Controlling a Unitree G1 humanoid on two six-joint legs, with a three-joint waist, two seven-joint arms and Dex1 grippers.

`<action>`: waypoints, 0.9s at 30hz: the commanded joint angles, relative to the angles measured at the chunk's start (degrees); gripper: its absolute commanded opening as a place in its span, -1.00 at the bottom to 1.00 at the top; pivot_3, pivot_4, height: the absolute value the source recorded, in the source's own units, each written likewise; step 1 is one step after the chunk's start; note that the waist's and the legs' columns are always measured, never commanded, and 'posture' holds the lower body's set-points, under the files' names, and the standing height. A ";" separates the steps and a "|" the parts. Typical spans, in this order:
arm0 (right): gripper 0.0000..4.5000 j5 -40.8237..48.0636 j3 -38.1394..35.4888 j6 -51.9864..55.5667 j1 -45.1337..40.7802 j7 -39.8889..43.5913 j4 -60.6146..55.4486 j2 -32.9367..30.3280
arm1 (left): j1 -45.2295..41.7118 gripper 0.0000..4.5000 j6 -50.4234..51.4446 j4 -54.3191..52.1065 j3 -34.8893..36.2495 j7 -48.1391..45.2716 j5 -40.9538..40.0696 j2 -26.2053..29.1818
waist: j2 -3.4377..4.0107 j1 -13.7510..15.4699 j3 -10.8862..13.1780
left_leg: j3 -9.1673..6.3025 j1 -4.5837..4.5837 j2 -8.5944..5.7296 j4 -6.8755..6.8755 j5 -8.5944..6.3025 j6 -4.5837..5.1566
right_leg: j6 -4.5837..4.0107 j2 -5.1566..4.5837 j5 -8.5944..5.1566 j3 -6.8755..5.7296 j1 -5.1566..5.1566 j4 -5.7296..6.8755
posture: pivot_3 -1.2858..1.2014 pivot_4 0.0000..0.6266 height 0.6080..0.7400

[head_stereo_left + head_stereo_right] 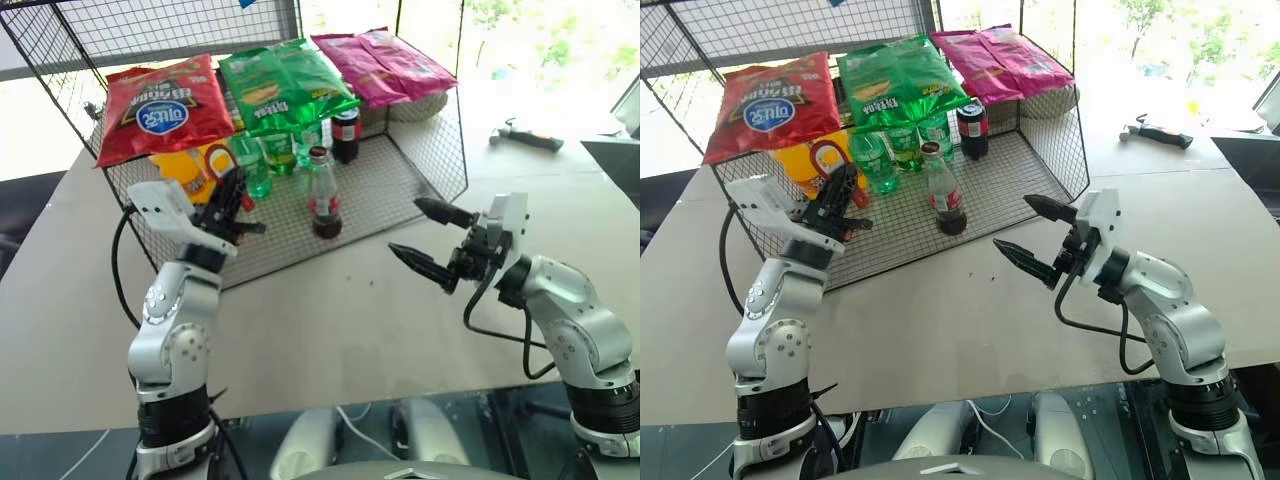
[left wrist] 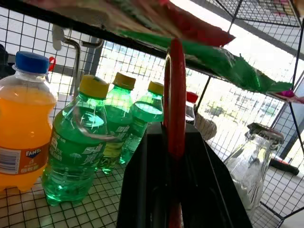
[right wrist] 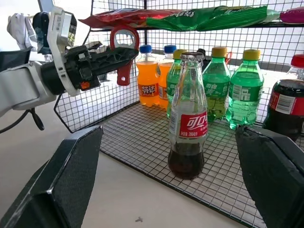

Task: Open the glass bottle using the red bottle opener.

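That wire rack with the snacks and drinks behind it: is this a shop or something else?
Probably a test bench got up as a small shop shelf, not a real shop. A wire rack sits on a plain table by bright windows, with crisp bags laid on top, soft drink bottles beneath, and a hammer lying nearby.

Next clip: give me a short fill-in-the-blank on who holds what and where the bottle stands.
1. The left gripper is shut on the red bottle ____.
2. The right gripper has its jaws ____ and holds nothing.
3. The glass bottle stands upright on the ____ floor of the rack.
4. The bottles with yellow caps behind it are ____ in colour.

Missing words: opener; open; wire mesh; green
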 commanded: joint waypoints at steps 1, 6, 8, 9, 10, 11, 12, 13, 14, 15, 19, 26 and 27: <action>1.00 0.08 -0.57 -0.75 -1.28 -0.26 -1.06 0.09 | -1.60 -0.98 0.54 -0.91 1.97 1.74 -3.23 -0.54 | 0.00 -0.01 0.00 | 0.00 0.00 0.00 0.02 0.00 -0.01 | 0.00 0.00 0.00 0.00 0.00 0.03 | 0.03 -0.52 0.92; 1.00 0.04 -0.65 -0.34 -1.25 -0.83 -1.42 0.07 | -0.65 -0.98 3.55 -1.60 1.14 0.79 -7.74 -0.49 | -0.01 -0.02 0.00 | 0.01 0.02 0.00 0.14 0.03 -0.05 | 0.00 0.02 0.00 0.01 0.00 0.20 | 0.03 -0.52 0.92; 1.00 0.09 -0.53 0.28 -0.86 -1.07 -1.85 -0.22 | 1.16 -0.98 6.32 -3.46 -0.94 -1.29 -11.04 -0.50 | -0.01 -0.02 0.00 | 0.01 0.01 0.00 0.16 0.03 -0.05 | 0.00 0.02 0.00 0.01 0.00 0.23 | 0.03 -0.52 0.92; 1.00 0.11 -0.29 0.89 -0.45 -1.08 -2.19 -0.59 | 2.17 -0.98 7.47 -4.43 -1.89 -2.52 -12.79 -0.55 | -0.01 -0.03 0.00 | 0.01 0.01 0.00 0.17 0.03 -0.05 | -0.01 0.02 0.00 0.01 0.00 0.23 | 0.03 -0.52 0.92; 1.00 0.30 -0.06 1.71 -0.02 -1.03 -2.54 -1.04 | 3.13 -0.98 8.49 -5.20 -2.66 -3.62 -14.44 -0.55 | 0.00 -0.03 0.00 | 0.02 0.01 -0.01 0.17 0.03 -0.05 | -0.01 0.02 0.00 0.01 -0.01 0.22 | 0.03 -0.52 0.92; 1.00 0.63 0.19 2.70 0.45 -1.05 -2.99 -1.45 | 4.11 -0.98 9.47 -5.86 -3.26 -4.59 -16.18 -0.51 | -0.01 -0.02 0.00 | 0.03 0.00 -0.01 0.16 0.03 -0.05 | -0.01 0.02 0.00 0.02 -0.02 0.22 | 0.03 -0.52 0.92; 1.00 0.99 0.39 3.67 0.83 -1.13 -3.40 -1.77 | 4.99 -0.98 10.31 -6.34 -3.75 -5.42 -17.77 -0.43 | -0.02 -0.02 0.00 | 0.02 -0.02 0.00 0.16 0.03 -0.05 | -0.01 0.01 0.00 0.04 -0.02 0.21 | 0.03 -0.52 0.92; 1.00 1.63 0.56 5.01 1.18 -1.49 -3.91 -1.91 | 5.93 -0.98 11.11 -6.80 -4.30 -6.31 -19.10 -0.15 | -0.01 -0.04 0.01 | 0.01 -0.03 0.00 0.16 0.03 -0.05 | -0.01 0.01 -0.01 0.05 -0.02 0.21 | 0.03 -0.52 0.92; 1.00 2.20 0.67 6.16 1.42 -1.91 -4.36 -1.90 | 6.65 -0.98 11.70 -7.15 -4.70 -7.02 -20.17 0.09 | -0.01 -0.06 0.01 | 0.01 -0.02 0.01 0.16 0.03 -0.05 | -0.02 0.01 -0.01 0.06 -0.04 0.21 | 0.03 -0.52 0.92; 1.00 3.20 0.74 7.83 1.53 -2.69 -4.86 -1.67 | 7.23 -0.98 12.31 -7.47 -5.10 -7.78 -21.48 0.20 | -0.01 -0.05 0.00 | 0.01 -0.01 0.02 0.16 0.03 -0.05 | -0.02 0.02 -0.01 0.06 -0.04 0.22 | 0.03 -0.52 0.92; 1.00 8.13 2.38 15.46 1.06 -6.14 -7.20 0.16 | 8.10 -0.98 13.69 -7.24 -6.78 -10.37 -25.40 -0.24 | -0.01 -0.09 0.00 | 0.02 0.01 0.03 0.16 0.06 -0.10 | -0.03 0.04 -0.01 0.09 -0.04 0.28 | 0.03 -0.52 0.92; 1.00 14.15 4.18 23.50 -2.08 -9.98 -6.80 4.10 | 5.75 -0.98 13.10 -3.56 -10.56 -12.05 -25.85 -4.11 | -0.02 -0.04 0.00 | 0.03 0.00 0.01 0.26 0.09 -0.12 | -0.02 0.05 0.00 0.10 0.00 0.28 | 0.03 -0.52 0.92; 1.00 14.79 4.61 25.08 -2.69 -10.22 -6.58 3.97 | 5.35 -0.98 13.02 -3.02 -11.22 -12.51 -25.45 -4.52 | -0.02 -0.05 0.00 | 0.04 0.00 0.01 0.27 0.09 -0.12 | -0.02 0.05 0.00 0.10 0.00 0.28 | 0.03 -0.52 0.92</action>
